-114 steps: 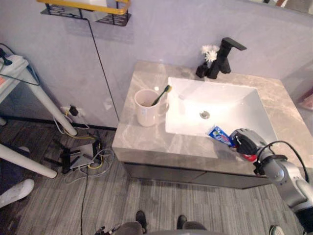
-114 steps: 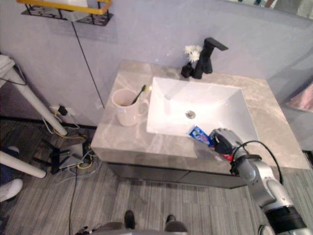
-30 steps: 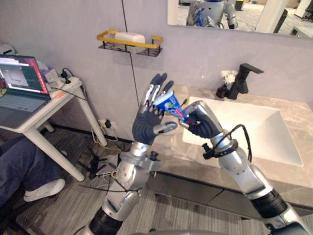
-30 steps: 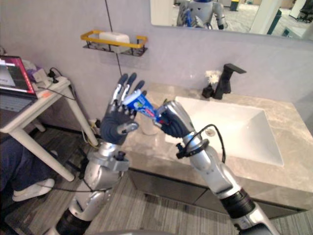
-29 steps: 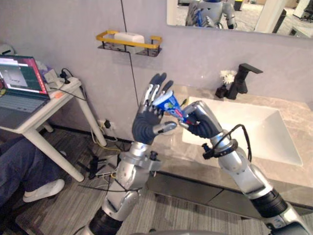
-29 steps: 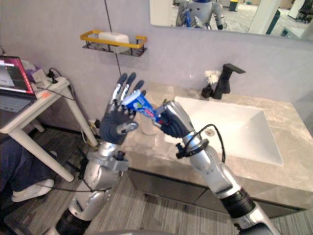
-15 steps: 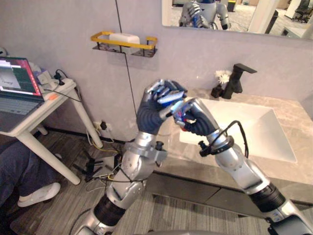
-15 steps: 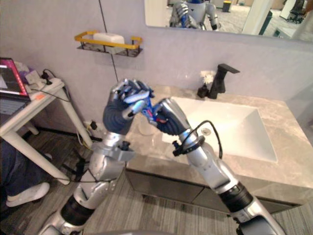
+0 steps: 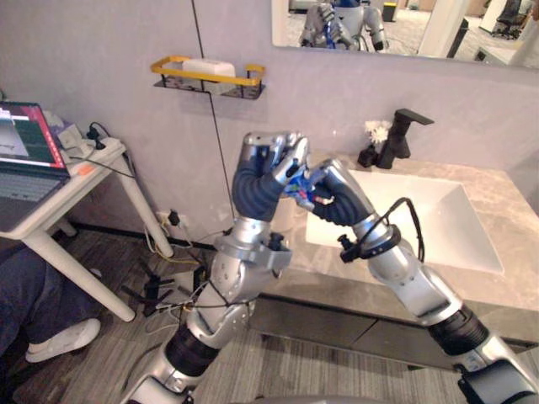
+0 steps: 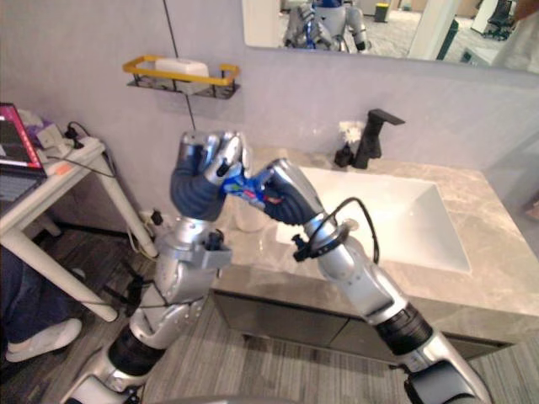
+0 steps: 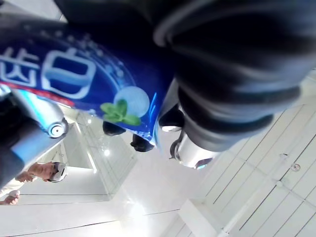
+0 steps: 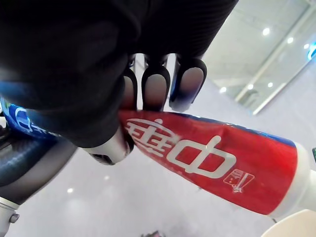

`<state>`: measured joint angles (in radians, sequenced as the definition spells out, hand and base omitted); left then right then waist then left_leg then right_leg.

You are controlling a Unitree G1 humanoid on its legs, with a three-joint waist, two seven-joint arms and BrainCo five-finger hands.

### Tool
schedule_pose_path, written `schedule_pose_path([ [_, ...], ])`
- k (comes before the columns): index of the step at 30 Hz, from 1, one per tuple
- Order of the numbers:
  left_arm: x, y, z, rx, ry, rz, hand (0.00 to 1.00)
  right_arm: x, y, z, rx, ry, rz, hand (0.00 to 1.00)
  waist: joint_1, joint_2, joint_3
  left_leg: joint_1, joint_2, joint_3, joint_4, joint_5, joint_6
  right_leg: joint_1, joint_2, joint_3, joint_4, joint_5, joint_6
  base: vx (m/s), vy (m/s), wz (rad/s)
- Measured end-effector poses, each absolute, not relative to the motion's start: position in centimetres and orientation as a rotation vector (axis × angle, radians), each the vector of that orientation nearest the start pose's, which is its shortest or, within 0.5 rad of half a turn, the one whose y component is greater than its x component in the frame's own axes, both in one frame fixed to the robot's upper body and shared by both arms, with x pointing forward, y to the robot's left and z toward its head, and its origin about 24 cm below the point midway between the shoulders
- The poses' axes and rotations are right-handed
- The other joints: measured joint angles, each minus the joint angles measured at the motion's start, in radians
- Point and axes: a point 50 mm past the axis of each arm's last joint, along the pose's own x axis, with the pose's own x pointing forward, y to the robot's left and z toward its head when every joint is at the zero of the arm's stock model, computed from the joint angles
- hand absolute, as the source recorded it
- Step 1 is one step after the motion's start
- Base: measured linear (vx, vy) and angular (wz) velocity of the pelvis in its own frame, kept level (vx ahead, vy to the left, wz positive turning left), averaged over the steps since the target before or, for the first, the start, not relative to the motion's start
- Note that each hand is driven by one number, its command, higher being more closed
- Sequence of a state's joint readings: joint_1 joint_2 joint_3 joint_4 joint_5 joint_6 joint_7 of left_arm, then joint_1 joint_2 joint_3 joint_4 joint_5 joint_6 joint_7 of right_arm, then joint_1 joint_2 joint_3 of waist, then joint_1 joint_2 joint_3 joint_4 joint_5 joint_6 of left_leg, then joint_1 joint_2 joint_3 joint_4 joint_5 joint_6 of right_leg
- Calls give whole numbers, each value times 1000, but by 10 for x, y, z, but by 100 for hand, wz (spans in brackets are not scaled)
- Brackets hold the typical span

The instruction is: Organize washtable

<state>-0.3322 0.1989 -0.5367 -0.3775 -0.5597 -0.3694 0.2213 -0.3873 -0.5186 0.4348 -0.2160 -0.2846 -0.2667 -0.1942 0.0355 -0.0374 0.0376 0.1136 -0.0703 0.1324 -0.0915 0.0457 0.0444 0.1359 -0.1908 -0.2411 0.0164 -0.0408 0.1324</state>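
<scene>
Head view; grey marble worktop (image 9: 497,282) fills the 3 to 5 o'clock side; white basin (image 9: 429,223) is sunk in it, at 3 o'clock from the hands; open laptop (image 9: 21,156) sits at the 9 o'clock edge; yellow-railed wall shelf (image 9: 160,64) hangs at 11 o'clock, a white block lying in it; black tap (image 9: 402,135) stands at 1 o'clock behind the basin, small white flowers (image 9: 375,129) just beside it.

We note both arms raised to picture centre, hands meeting in the air, clear of the worktop; left hand (image 9: 261,172) on the 9 o'clock side of the pair, right hand (image 9: 337,198) on the 3 o'clock side.

Toothpaste tube (image 9: 301,189) is held between the two hands; left fingers (image 11: 113,129) curled round its blue end; right fingers (image 12: 156,84) and thumb curled round its red part, the white cap end poking free past them; we cannot tell which hand carries the load.
</scene>
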Motion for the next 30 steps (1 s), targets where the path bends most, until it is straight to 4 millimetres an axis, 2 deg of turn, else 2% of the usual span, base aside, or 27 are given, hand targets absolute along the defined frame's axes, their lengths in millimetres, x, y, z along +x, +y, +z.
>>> schedule_pose_path([
  [9, 229, 58, 200, -586, -705, -516, 100, 261, -95, 177, -678, -863, 367, 100, -9, 0, 0, 0, 0, 3, 0, 0, 0, -1, 0, 2, -1, 1, 1, 0, 0, 0],
  [10, 229, 58, 200, -586, -705, -516, 100, 261, -95, 177, -678, -863, 367, 0, -14, 0, 0, 0, 0, 3, 0, 0, 0, -1, 0, 2, -1, 1, 1, 0, 0, 0],
  [23, 234, 64, 200, -581, -708, -477, 100, 261, -94, 179, -657, -868, 351, 0, -23, 4, -1, 3, 1, 11, -1, 0, 0, -2, 2, 12, -1, 4, -1, -1, 1, -1],
  [30, 242, 69, 195, -575, -686, -416, 100, 262, -96, 183, -629, -879, 320, 0, -24, 17, -9, 5, 2, 22, -1, 0, 0, -6, 2, 24, -4, 9, 0, -6, 8, -4],
])
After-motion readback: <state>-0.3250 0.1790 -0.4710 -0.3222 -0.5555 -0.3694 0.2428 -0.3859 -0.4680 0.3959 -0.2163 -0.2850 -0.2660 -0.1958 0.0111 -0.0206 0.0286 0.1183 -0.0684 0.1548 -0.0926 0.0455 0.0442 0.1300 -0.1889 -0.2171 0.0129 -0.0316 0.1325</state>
